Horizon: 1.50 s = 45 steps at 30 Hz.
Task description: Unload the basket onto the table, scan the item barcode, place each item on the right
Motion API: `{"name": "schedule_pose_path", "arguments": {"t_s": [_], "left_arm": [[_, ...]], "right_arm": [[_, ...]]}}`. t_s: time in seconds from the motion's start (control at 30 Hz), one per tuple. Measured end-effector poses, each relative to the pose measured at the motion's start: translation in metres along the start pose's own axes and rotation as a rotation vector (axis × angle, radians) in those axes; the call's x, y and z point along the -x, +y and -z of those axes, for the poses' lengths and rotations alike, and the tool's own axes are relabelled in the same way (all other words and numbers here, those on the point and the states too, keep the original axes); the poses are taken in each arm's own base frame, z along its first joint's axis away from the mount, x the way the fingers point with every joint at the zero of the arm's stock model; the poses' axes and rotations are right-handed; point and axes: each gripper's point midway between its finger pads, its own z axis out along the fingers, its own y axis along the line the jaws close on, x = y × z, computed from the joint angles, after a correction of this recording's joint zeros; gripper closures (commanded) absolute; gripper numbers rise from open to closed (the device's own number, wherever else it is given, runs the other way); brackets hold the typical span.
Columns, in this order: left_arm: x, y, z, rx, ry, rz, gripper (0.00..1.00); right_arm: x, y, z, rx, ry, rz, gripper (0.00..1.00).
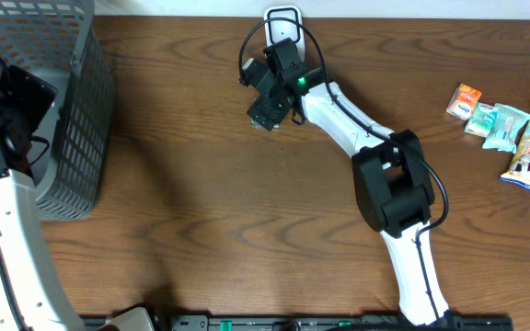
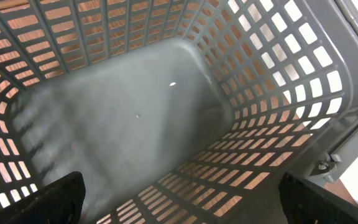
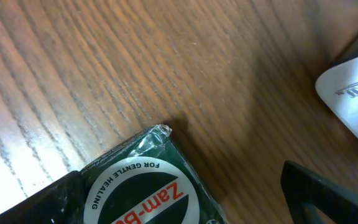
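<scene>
The item is a dark green packet with a white round label reading "Zam-" in red. It lies on the wooden table between the fingers of my right gripper, close to the left finger. The jaws stand wide apart, open over it. From overhead the packet shows just below the right gripper, a short way in front of the white scanner at the table's back edge. My left gripper hangs open inside the grey basket with nothing between its fingers.
The grey mesh basket stands at the table's left end. Several snack packets lie at the far right. A white edge of the scanner shows to the right of the green packet.
</scene>
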Motion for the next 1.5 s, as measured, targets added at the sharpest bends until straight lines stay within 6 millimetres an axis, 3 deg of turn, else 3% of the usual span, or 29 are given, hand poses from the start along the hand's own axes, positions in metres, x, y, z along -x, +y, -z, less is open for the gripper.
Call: {"name": "schedule_pose_path", "arguments": {"t_s": [0.2, 0.87, 1.1, 1.17, 1.2, 1.33, 1.5], "left_arm": [[0.000, 0.000, 0.000, 0.000, 0.000, 0.000, 0.02], [0.000, 0.000, 0.000, 0.000, 0.000, 0.000, 0.02], [0.000, 0.000, 0.000, 0.000, 0.000, 0.000, 0.03], [0.000, 0.000, 0.000, 0.000, 0.000, 0.000, 0.02], [0.000, 0.000, 0.000, 0.000, 0.000, 0.000, 0.02], [0.000, 0.000, 0.000, 0.000, 0.000, 0.000, 0.02], [0.000, 0.000, 0.000, 0.000, 0.000, 0.000, 0.02]], "right_arm": [[-0.006, 0.000, 0.000, 0.007, 0.023, -0.024, 0.03], [-0.035, 0.038, 0.009, 0.160, 0.160, -0.058, 0.04], [-0.040, 0.056, 0.006, 0.168, 0.200, -0.021, 0.16], [-0.039, 0.059, 0.006, 0.169, 0.200, -0.013, 0.36], [-0.039, 0.060, 0.006, 0.170, 0.201, -0.013, 0.41], [-0.041, 0.062, 0.006, 0.169, 0.212, -0.014, 0.40], [-0.048, 0.057, 0.007, 0.132, 0.252, -0.036, 0.47]]}}
